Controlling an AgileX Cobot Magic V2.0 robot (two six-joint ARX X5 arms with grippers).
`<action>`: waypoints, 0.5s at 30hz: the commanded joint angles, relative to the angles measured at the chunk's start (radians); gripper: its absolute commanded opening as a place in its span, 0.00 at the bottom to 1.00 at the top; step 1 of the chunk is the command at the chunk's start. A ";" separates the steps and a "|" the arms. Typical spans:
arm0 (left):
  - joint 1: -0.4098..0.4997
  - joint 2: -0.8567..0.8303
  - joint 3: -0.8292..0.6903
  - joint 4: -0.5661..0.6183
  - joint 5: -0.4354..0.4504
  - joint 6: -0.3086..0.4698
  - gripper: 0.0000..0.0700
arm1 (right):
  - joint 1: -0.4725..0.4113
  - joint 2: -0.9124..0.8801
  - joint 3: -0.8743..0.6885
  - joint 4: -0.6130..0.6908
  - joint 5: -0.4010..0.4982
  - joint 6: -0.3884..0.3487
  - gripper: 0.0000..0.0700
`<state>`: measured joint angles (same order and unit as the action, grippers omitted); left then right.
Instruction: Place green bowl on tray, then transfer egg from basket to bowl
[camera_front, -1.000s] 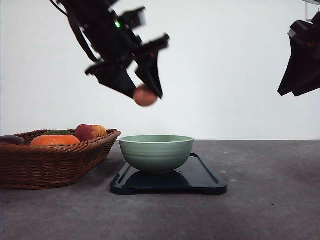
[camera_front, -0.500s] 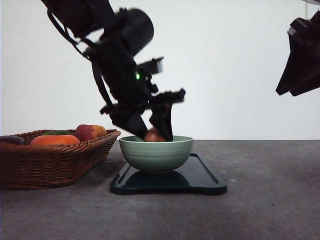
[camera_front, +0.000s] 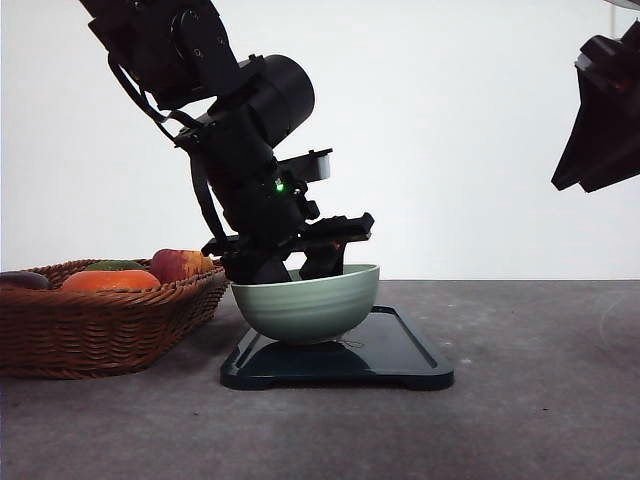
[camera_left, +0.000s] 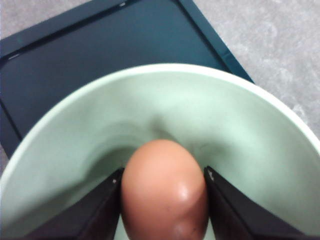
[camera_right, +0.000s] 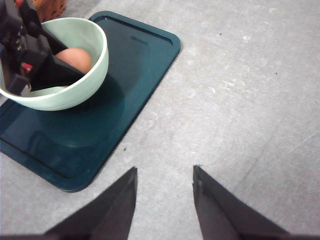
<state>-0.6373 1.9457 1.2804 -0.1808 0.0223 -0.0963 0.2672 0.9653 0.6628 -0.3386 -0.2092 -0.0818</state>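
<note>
Sitting between the left hand's (camera_left: 164, 212) fingers: the egg (camera_left: 165, 192).

A: Any lettering, label, brand or number you can read anywhere?

B: No, none can be read.

A: Not even on the tray (camera_right: 150, 55)?

B: There is a small raised mark near its corner at about two o'clock from the green bowl (camera_right: 75, 95) in the right wrist view, but it is too small and dark to read.

A: And the arm over the bowl?

B: A green light (camera_front: 279, 186) glows on the left arm's housing in the front view; it is a plain dot, not a sign or a figure.

A: The egg (camera_left: 165, 192)?

B: Its shell is bare, with no stamp.
</note>
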 joint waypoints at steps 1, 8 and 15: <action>-0.009 0.021 0.023 0.015 -0.005 0.002 0.57 | 0.002 0.009 0.005 0.009 -0.002 -0.006 0.30; -0.010 0.021 0.098 -0.134 -0.005 -0.002 0.58 | 0.002 0.009 0.005 0.009 -0.002 -0.006 0.30; -0.008 0.017 0.278 -0.372 -0.005 0.002 0.57 | 0.002 0.009 0.005 0.009 -0.002 -0.006 0.30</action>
<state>-0.6380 1.9457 1.5311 -0.5396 0.0223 -0.0967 0.2672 0.9653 0.6628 -0.3386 -0.2092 -0.0818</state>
